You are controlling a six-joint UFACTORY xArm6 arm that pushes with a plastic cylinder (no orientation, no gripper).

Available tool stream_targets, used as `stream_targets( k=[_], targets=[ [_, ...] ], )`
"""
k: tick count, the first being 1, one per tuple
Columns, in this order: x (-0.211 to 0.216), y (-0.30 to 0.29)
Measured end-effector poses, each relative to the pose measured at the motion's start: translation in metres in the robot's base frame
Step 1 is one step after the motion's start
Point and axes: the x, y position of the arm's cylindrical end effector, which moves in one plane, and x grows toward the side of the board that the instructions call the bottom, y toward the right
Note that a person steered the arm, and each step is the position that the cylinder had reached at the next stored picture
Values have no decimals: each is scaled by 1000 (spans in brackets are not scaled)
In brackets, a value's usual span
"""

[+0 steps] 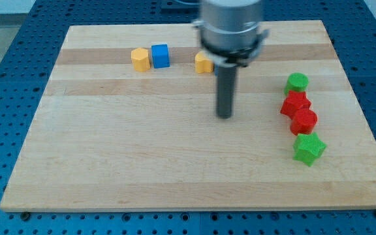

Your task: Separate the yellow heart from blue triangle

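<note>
While moving over bare board, my tip [224, 116] was below the yellow heart [204, 63], partly hidden behind the arm. No blue triangle made out. Further left: yellow block [140, 59] touching blue cube [160, 55]. At right: green block [297, 83], two red blocks [295, 103] [304, 121], green star [309, 149].

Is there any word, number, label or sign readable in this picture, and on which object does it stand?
None: no text can be read anywhere.
The wooden board, the coloured blocks, such as the blue block and the yellow heart, and the rod ending in my tip all show plain surfaces without print.
</note>
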Motion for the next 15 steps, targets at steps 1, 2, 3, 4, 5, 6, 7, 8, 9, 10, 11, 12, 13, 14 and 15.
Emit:
stream_targets(
  k=[1, 2, 3, 4, 5, 6, 7, 8, 9, 10, 11, 12, 13, 14, 15],
  targets=[
    [-82, 43],
    [-151, 26],
    [-154, 7],
    [-154, -6],
    [-154, -10],
    [-158, 3],
    [-147, 29],
    [-113, 31],
    [-112, 33],
    [-109, 27],
    [-109, 13],
    [-109, -1],
    [-109, -13],
    [-109, -24],
    [-109, -35]
  ],
)
